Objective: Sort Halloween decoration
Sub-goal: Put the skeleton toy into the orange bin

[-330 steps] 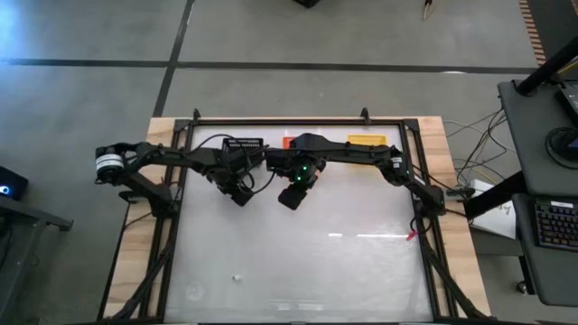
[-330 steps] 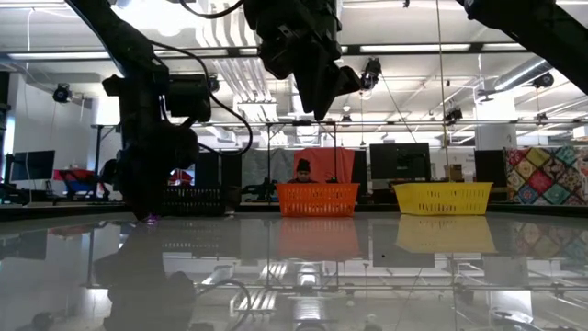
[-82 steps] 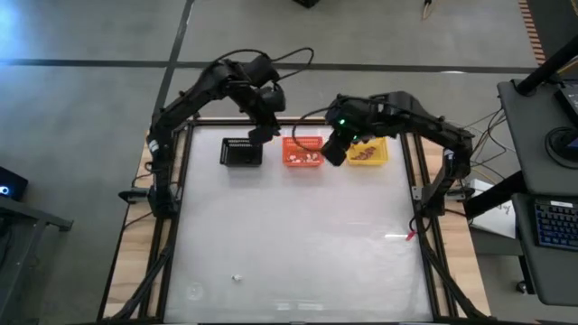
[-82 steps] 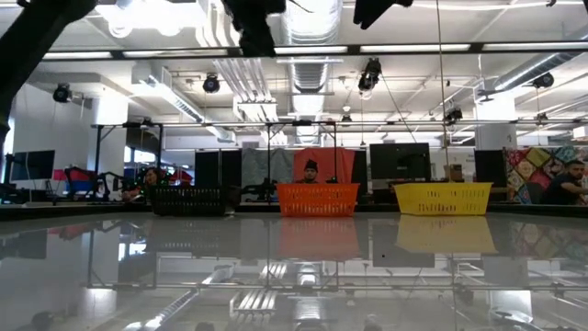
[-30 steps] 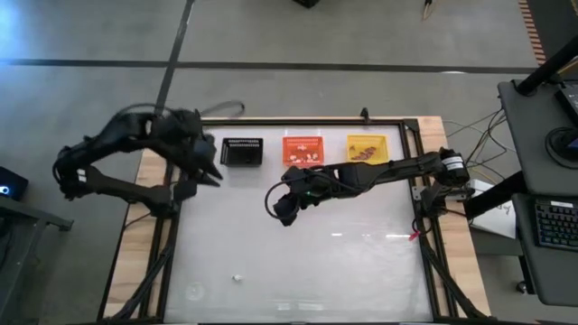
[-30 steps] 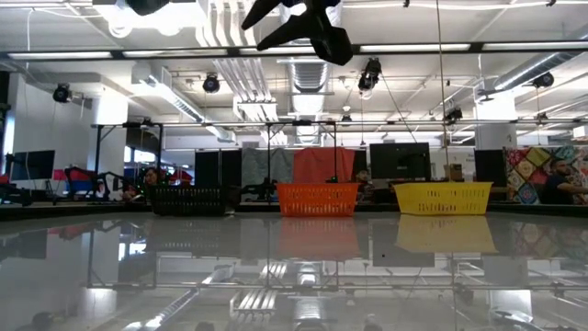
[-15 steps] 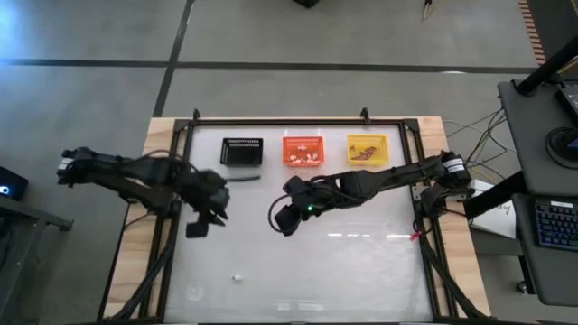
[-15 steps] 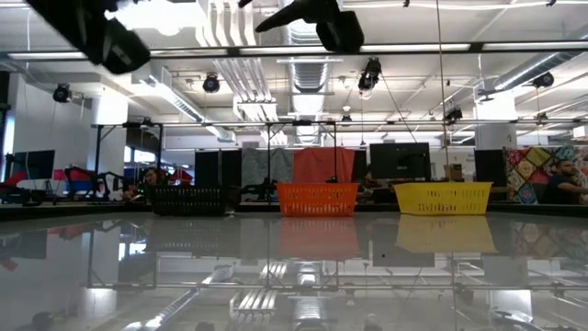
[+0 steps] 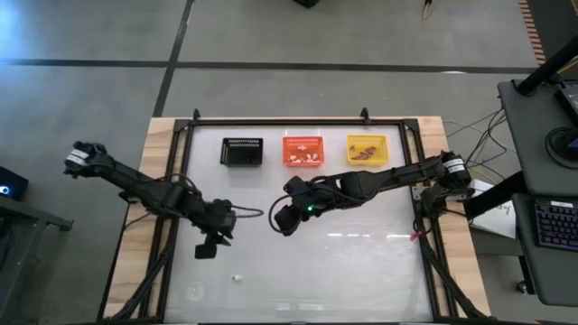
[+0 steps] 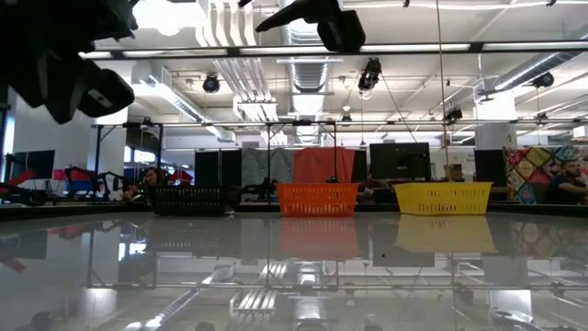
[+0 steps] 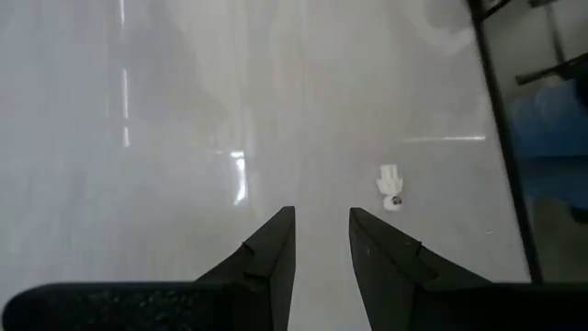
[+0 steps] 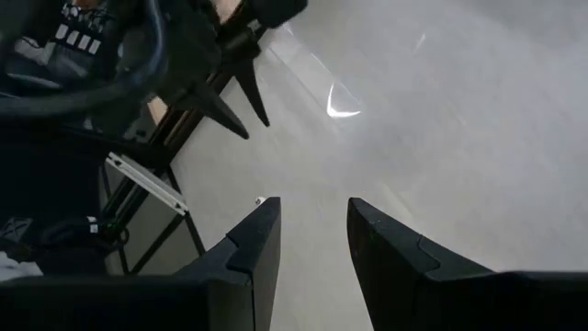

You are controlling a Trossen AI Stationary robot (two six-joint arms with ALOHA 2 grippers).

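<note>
One small white Halloween decoration (image 9: 237, 278) lies on the glossy table near its front left; the left wrist view shows it (image 11: 390, 185) a little ahead and to one side of my fingers. My left gripper (image 9: 206, 250) hovers open above the table just beyond it, nothing between its fingers (image 11: 320, 216). My right gripper (image 9: 281, 222) hangs open over the table's middle, empty (image 12: 312, 207). At the far edge stand a black basket (image 9: 241, 151), an orange basket (image 9: 303, 150) with white bits in it and a yellow basket (image 9: 368, 149) with brownish pieces.
A black frame rail (image 9: 172, 226) runs along the table's left and right sides. The left arm (image 9: 135, 185) reaches in across the left rail. Bare table top (image 9: 361, 271) spreads over the near right. In the low view people show in the room behind the baskets.
My left gripper has swung from beside the black basket toward the table's near edge and has risen, ending close to the white decoration. It stays open. The decoration has kept its place.
</note>
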